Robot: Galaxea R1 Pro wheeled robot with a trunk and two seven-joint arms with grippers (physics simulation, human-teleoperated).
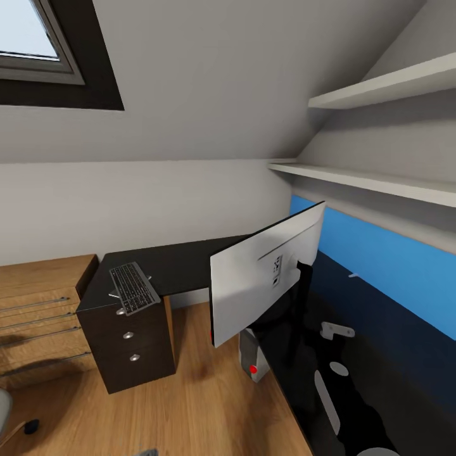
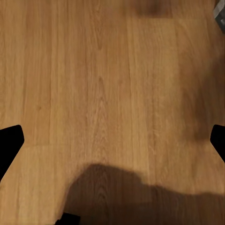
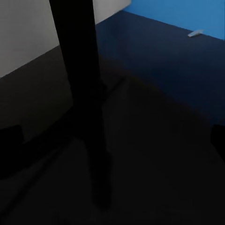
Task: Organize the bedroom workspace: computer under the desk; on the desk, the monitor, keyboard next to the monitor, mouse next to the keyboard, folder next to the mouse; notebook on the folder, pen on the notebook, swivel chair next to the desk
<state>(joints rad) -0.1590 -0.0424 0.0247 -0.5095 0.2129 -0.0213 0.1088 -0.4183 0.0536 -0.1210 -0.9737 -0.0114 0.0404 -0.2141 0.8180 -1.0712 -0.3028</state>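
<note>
Attic bedroom, wood floor. Monitor (image 1: 266,278) stands on the black counter (image 1: 183,263), back showing; keyboard (image 1: 133,288) overhangs the drawer end. Monitor likely top-heavy, fragile: hold its neck. Left fingers (image 2: 10,143) spread over floor; right fingers' state unclear.

left gripper (image 2: 112,143): your camera looks straight down, two black fingertips (image 2: 9,143) spread wide, nothing between them | right gripper (image 3: 112,138): tilted downward at a slant, dark fingertips (image 3: 10,140) just as wide apart, hard to make out in shadow, gap empty
</note>
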